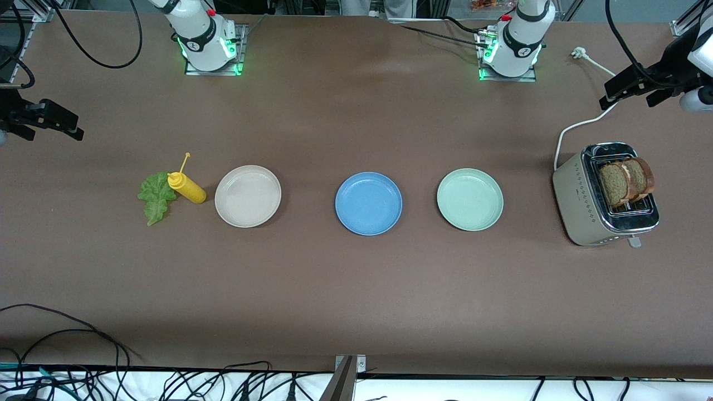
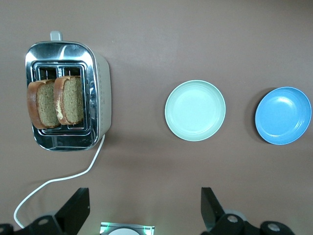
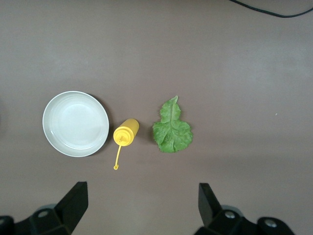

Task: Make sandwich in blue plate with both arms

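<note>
Your blue plate (image 1: 368,203) sits bare at the middle of the counter (image 1: 356,289), between the mint-green plate (image 1: 469,199) toward the left arm's end and the beige-white plate (image 1: 248,196) toward the right arm's end. The sandwich parts lie apart: two bread slices (image 1: 626,181) stand upright in the slots of the toaster (image 1: 604,195), at the left arm's end past the green plate. The lettuce leaf (image 1: 156,196) lies flat at the right arm's end, just beside the yellow squeeze bottle (image 1: 187,188), which lies on its side next to the beige-white plate. Your left claw (image 2: 145,208) hangs high over the counter near the toaster, fingers spread wide and holding nothing. Your right claw (image 3: 141,205) hangs over the counter near the lettuce, likewise wide open and empty.
</note>
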`<state>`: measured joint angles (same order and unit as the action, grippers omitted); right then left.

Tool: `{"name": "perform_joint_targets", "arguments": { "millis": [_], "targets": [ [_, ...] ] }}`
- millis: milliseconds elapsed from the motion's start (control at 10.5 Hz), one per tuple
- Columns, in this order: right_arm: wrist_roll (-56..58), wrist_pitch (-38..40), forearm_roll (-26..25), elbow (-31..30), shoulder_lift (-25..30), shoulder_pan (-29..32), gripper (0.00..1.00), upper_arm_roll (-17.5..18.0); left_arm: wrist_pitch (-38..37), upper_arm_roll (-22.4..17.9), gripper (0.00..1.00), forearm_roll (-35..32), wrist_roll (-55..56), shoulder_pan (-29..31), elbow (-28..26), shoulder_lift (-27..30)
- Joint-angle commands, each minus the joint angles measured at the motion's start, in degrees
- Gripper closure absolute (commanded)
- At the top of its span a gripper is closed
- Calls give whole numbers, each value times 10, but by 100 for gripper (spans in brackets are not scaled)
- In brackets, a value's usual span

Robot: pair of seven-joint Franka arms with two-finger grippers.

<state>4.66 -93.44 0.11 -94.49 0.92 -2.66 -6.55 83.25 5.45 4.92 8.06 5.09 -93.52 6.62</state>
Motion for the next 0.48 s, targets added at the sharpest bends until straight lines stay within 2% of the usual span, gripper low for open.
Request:
{"name": "perform_joint_targets", "arguments": {
  "millis": [0,380],
  "targets": [
    [0,8,2,14,-5,2,0,-1,2,4,0,-5,-9,5,1,1],
    [-2,9,2,14,-5,1,0,0,2,4,0,-5,-9,5,1,1]
  ]
}}
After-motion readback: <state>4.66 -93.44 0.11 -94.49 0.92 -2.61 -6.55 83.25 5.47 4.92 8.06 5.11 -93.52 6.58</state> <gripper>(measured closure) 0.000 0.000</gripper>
